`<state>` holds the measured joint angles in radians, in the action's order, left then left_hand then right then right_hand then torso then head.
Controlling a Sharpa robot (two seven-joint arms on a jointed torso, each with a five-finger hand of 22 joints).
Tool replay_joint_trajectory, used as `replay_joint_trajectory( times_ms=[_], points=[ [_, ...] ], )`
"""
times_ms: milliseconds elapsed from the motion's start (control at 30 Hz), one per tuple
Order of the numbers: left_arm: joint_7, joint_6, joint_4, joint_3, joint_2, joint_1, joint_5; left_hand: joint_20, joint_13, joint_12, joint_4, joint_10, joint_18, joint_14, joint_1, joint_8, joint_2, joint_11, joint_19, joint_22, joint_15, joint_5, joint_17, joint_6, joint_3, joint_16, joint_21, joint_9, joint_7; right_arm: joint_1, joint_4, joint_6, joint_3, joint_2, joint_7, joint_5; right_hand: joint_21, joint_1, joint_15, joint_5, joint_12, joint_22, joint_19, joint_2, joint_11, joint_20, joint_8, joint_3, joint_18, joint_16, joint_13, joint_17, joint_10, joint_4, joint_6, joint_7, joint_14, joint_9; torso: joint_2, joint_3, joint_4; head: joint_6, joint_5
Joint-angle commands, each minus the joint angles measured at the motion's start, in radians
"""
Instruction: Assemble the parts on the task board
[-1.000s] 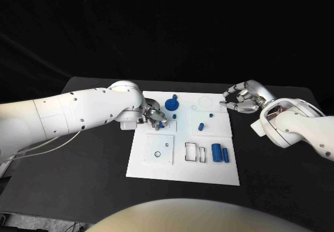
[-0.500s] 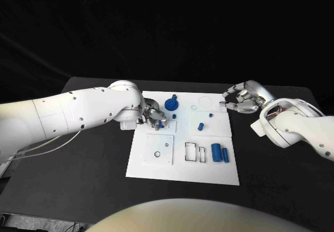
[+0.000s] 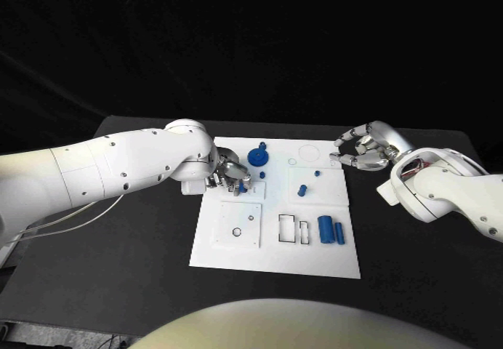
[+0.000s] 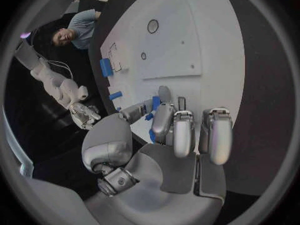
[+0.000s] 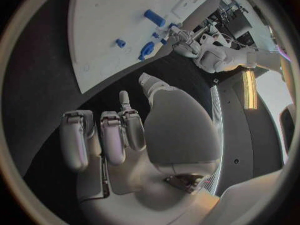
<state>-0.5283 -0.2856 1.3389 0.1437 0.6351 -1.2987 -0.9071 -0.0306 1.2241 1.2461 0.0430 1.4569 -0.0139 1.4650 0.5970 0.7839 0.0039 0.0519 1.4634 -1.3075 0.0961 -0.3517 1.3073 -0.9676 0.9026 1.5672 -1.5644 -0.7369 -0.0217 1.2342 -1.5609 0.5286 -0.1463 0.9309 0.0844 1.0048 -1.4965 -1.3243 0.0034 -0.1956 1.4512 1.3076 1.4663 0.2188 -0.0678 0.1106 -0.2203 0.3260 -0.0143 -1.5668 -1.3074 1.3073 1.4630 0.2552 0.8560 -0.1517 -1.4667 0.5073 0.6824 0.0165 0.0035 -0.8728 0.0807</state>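
The white task board (image 3: 275, 251) lies in the middle of the table. My left hand (image 3: 230, 175) hovers over the board's upper left and pinches a small blue part (image 3: 241, 187) between thumb and fingers; the left wrist view shows the part (image 4: 155, 103) among the fingertips. My right hand (image 3: 362, 151) hangs off the board's upper right corner with nothing in it, its fingers loosely bent and apart from the thumb (image 5: 150, 87). A round blue part (image 3: 259, 156), a small peg (image 3: 302, 190), a blue cylinder (image 3: 326, 229) and a thin blue bar (image 3: 339, 232) sit on the board.
The board has a raised square plate (image 3: 240, 225) with a small hole, two rectangular slots (image 3: 287, 228) and a round outline (image 3: 310, 153) near the top. The black table (image 3: 126, 254) stretches out on both sides of the board.
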Motion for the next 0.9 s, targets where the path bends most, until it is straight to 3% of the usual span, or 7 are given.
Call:
replay_joint_trajectory(
  times_ms=[33, 267, 600, 900],
  points=[
    [0.000, -0.050, -0.002, 0.003, -0.009, 0.002, 0.059, -0.008, 0.003, 0.006, 0.051, 0.009, 0.014, 0.106, 0.046, -0.007, 0.061, 0.000, 0.107, -0.263, -0.002, -0.021, 0.263, -0.026, 0.040, 0.004, -0.006, 0.009, 0.014, -0.001, 0.000, -0.016, 0.000, -0.001, -0.005, 0.005, 0.006, 0.008, -0.007, 0.002, -0.002, 0.227, 0.062, 0.005, 0.004, -0.007, -0.003, 0.006, -0.005, -0.004, -0.146, 0.263, -0.001, 0.000, -0.002, 0.008, -0.104, 0.001, -0.001, 0.0001, -0.0004, 0.000, 0.000],
    [-0.004, -0.086, -0.023, 0.003, -0.025, -0.003, 0.067, -0.008, -0.001, 0.000, 0.063, 0.011, 0.014, 0.106, 0.039, -0.010, 0.065, 0.001, 0.107, -0.263, -0.003, -0.049, 0.263, -0.037, 0.036, 0.004, -0.006, 0.021, 0.015, -0.001, 0.000, -0.018, 0.000, -0.001, -0.005, 0.006, 0.006, 0.009, -0.007, 0.001, -0.002, 0.227, 0.062, 0.007, 0.004, -0.007, -0.005, 0.007, -0.006, -0.004, -0.146, 0.263, 0.000, -0.001, -0.002, 0.008, -0.104, 0.002, 0.000, -0.0004, 0.0004, 0.000, -0.002],
    [-0.007, -0.107, -0.049, 0.003, -0.042, -0.009, 0.066, -0.005, -0.003, -0.003, 0.063, 0.014, 0.014, 0.106, 0.031, -0.011, 0.070, 0.001, 0.107, -0.263, -0.004, -0.056, 0.263, -0.047, 0.031, 0.004, -0.006, 0.029, 0.016, -0.001, 0.000, -0.020, 0.000, -0.002, -0.006, 0.012, 0.006, 0.009, -0.007, 0.001, -0.002, 0.227, 0.062, 0.007, 0.004, -0.007, -0.005, 0.007, -0.006, -0.004, -0.146, 0.263, 0.000, -0.001, -0.002, 0.008, -0.104, 0.002, 0.000, 0.0002, 0.0009, 0.000, -0.003],
    [-0.009, -0.116, -0.067, 0.004, -0.054, -0.012, 0.058, -0.005, -0.005, -0.010, 0.061, 0.022, 0.014, 0.106, -0.005, -0.020, 0.090, 0.004, 0.107, -0.263, -0.001, 0.010, 0.263, -0.065, 0.019, 0.004, -0.006, 0.053, 0.019, -0.001, 0.001, -0.021, 0.000, -0.002, -0.007, 0.014, 0.006, 0.009, -0.007, 0.001, -0.002, 0.227, 0.062, 0.007, 0.004, -0.007, -0.005, 0.007, -0.006, -0.004, -0.146, 0.263, 0.000, -0.001, -0.002, 0.008, -0.104, 0.002, -0.001, -0.0005, -0.0003, 0.000, -0.004]
  ],
)
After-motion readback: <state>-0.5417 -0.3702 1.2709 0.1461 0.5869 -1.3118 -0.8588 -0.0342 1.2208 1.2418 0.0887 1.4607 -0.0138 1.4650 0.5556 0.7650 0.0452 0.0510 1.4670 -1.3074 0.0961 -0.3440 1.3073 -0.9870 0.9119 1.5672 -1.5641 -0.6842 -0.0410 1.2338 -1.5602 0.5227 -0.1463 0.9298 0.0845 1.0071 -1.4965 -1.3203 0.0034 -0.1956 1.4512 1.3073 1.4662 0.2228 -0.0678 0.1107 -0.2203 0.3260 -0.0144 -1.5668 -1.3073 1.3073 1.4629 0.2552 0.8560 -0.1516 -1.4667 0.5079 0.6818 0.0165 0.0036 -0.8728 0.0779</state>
